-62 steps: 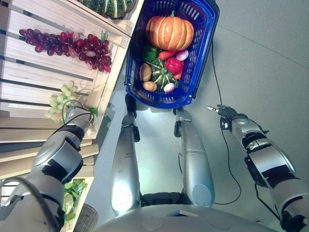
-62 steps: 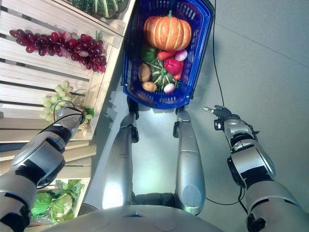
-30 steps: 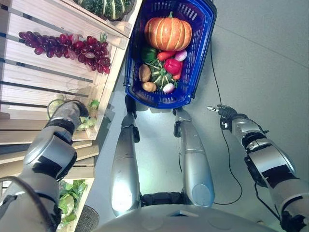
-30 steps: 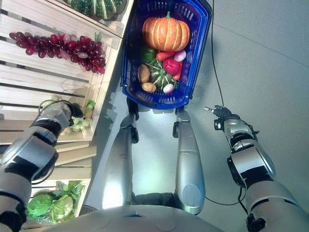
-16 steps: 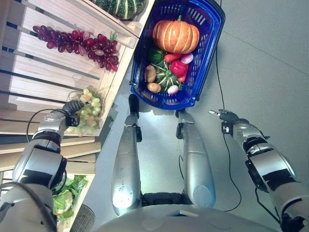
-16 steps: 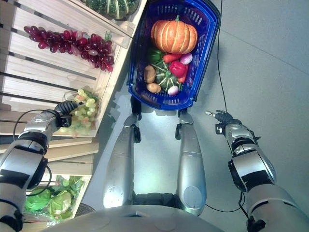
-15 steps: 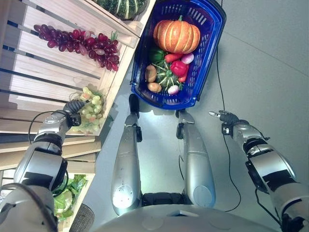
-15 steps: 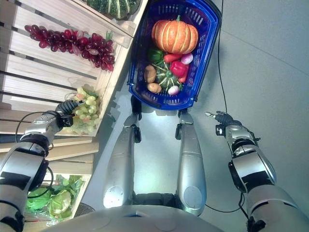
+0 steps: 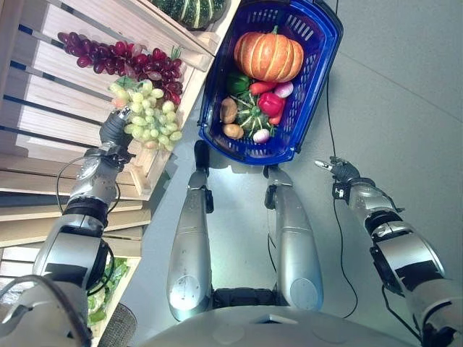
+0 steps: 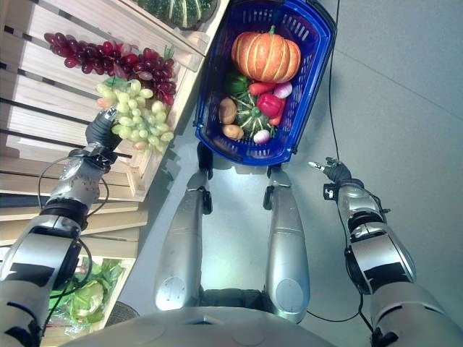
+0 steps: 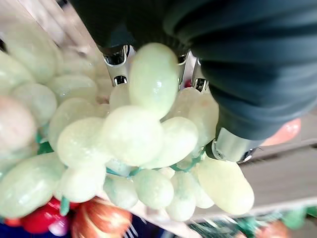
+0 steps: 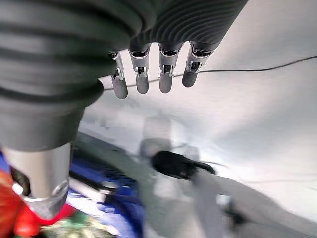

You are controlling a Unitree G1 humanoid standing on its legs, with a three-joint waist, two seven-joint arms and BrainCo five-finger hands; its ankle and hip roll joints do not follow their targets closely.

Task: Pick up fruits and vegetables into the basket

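A bunch of green grapes (image 9: 148, 112) hangs in the air in front of the wooden shelf, with my left hand (image 9: 116, 130) shut on its stem end. The left wrist view has the grapes (image 11: 143, 134) pressed close under the hand's dark cover (image 11: 237, 59). To the right, on the floor, stands the blue basket (image 9: 318, 79). It holds an orange pumpkin (image 9: 268, 56), a red pepper (image 9: 270, 103), a green squash (image 9: 249, 117) and potatoes. My right hand (image 9: 340, 170) hangs at the right over the grey floor, its fingers (image 12: 153, 74) straight and holding nothing.
Purple grapes (image 9: 123, 58) lie on the slatted wooden shelf (image 9: 43, 123) just above the green bunch. A striped green squash (image 9: 192, 11) sits on the shelf above. Leafy greens (image 10: 79, 296) fill a lower crate. Open grey floor (image 9: 405, 94) lies right of the basket.
My left hand has lifted the green grapes off the shelf's lower slat, up and towards the basket. The right hand has stayed in place.
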